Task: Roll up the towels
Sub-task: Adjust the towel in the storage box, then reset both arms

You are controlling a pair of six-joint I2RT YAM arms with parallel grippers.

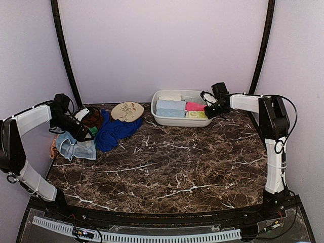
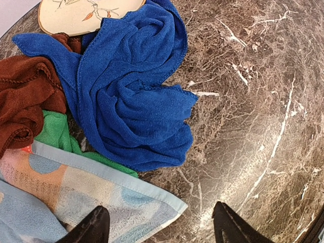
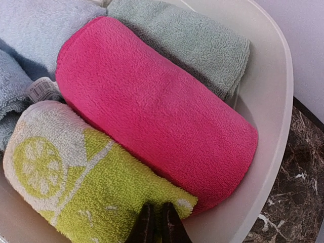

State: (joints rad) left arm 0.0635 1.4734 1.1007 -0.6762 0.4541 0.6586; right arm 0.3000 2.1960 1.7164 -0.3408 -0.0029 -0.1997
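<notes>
The right gripper (image 3: 154, 225) is holding its two dark fingers pressed together. The tips are hanging over the near end of the rolled yellow-green terry towel with a pale lemon print (image 3: 86, 192). Possibly a few loops of the pile are caught between them, but the view is too tight to tell. Just ahead of these jaws the rolled hot pink terry towel (image 3: 152, 116) is lying, touching the yellow-green one along its length. Beyond it a folded grey-green towel (image 3: 192, 40) is lying, and to the far left of the jaws a pale blue towel (image 3: 30, 30) is showing. All four are sitting packed side by side inside the white plastic basin (image 3: 268, 126), whose rim is curving round to the right of the jaws.

The left gripper (image 2: 162, 230) is hovering with its jaws spread wide and nothing between them, above the dark brown marble table top (image 2: 253, 101). Under the left finger the corner of a pale blue-edged towel with orange and blue patches (image 2: 91, 187) is lying flat. Ahead of the jaws a crumpled royal blue towel (image 2: 131, 96) is lying in a heap. To the left of it a brown towel (image 2: 25, 96) and a green towel (image 2: 55, 131) are bunched together, and these towels are overlapping one another. At the far side of the heap an oval beige disc with a floral drawing (image 2: 76, 12) is touching the blue cloth.
</notes>
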